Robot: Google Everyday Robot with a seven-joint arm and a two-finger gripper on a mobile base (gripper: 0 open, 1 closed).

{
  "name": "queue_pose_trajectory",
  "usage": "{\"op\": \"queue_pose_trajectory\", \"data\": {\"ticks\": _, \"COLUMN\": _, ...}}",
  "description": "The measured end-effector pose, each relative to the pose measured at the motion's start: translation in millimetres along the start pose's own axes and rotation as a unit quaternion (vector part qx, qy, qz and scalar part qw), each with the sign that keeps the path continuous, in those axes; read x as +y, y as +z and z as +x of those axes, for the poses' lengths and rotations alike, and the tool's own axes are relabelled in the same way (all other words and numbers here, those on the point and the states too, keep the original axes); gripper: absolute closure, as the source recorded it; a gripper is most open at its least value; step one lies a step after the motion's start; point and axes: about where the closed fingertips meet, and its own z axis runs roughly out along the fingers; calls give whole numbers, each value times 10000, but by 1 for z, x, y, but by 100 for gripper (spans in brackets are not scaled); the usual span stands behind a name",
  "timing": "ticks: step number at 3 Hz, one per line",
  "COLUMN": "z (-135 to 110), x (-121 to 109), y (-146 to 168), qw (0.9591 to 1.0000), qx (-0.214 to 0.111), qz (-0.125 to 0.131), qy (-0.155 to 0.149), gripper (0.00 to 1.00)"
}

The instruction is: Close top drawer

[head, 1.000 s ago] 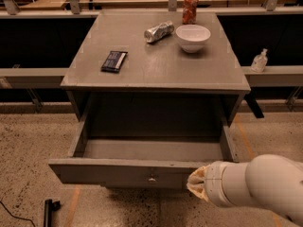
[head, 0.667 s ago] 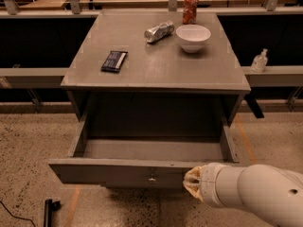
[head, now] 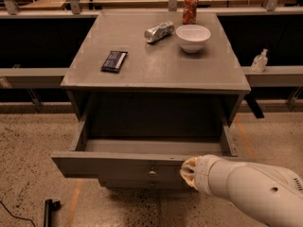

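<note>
Camera view shows the top drawer (head: 113, 165) pulled far out at lower centre of frame, closing apparently not yet achieved, with the gripper (head: 189, 173) at its front panel just right of the knob (head: 152, 172), its grasp state indeterminable.

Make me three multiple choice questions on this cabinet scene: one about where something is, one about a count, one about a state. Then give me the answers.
1. Where is the gripper?
A) at the front panel of the top drawer, right of the knob
B) inside the drawer
C) behind the cabinet

2. How many cans are on the cabinet top?
A) one
B) two
C) four

3. The top drawer is:
A) shut
B) taken out
C) pulled open

Answers: 1 A, its tip is at the panel beside the knob. 2 B, a red can stands upright and a silver can lies on its side. 3 C, the drawer's inside shows.
</note>
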Motion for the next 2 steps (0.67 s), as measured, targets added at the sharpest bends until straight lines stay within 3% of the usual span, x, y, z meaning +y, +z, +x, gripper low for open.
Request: {"op": "queue_pose_trajectory", "data": {"ticks": 2, "z": 4, "x": -51, "y": 41, "qw": 9986, "qx": -66, "qz": 243, "qy": -459, "gripper": 100}}
